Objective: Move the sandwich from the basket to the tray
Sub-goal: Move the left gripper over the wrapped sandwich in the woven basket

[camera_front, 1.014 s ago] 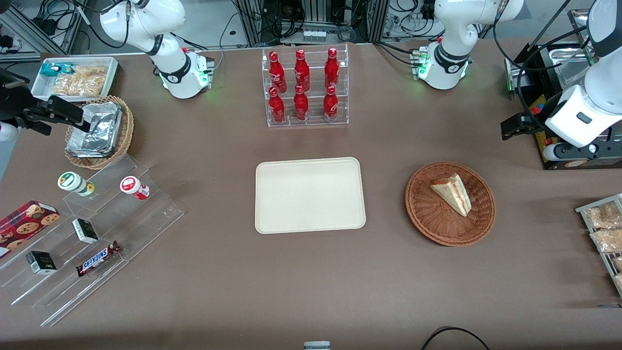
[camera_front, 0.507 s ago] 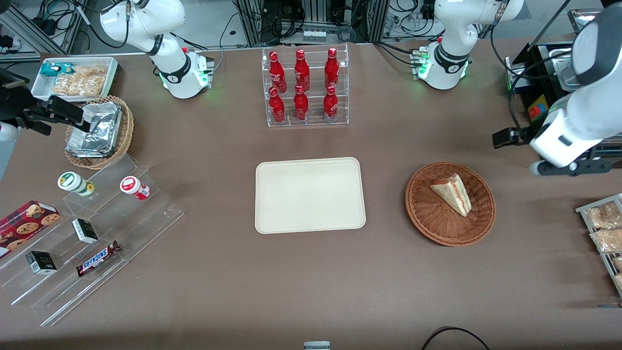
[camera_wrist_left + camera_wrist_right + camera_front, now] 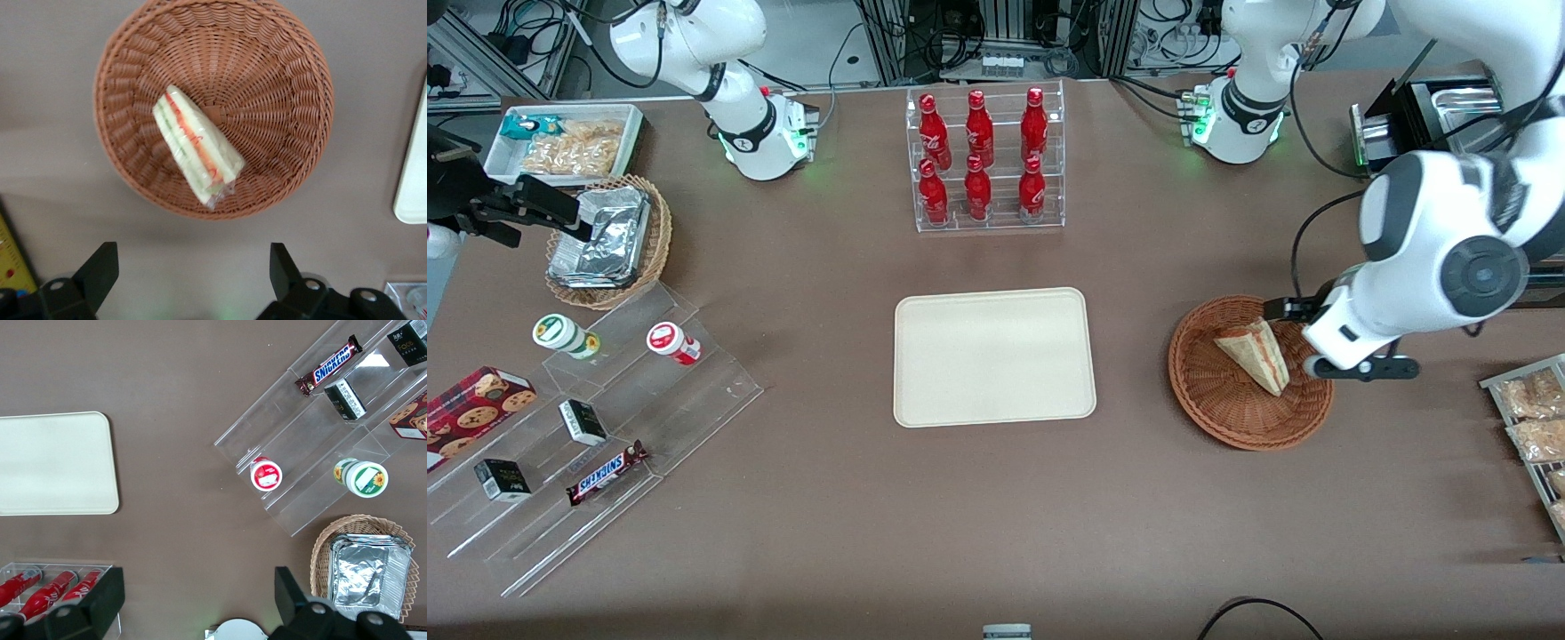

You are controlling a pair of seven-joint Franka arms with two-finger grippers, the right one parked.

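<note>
Now I am in the approach; my gripper (image 3: 193, 277), fingers wide and empty, hangs over the basket (image 3: 1209, 404) rim; next I must descend onto the sandwich (image 3: 197, 152).

Gripper (image 3: 1303, 333) above basket (image 3: 1232, 418), sandwich (image 3: 1254, 353)

Left arm bent low, wrist pointing down, gripper (image 3: 193, 280) above table, jaws spread wide (holding nothing)

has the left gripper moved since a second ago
Yes. The gripper, fingers open, has swung in from near the black machine to hang over the rim of the basket, above the sandwich, which has not moved.
</note>
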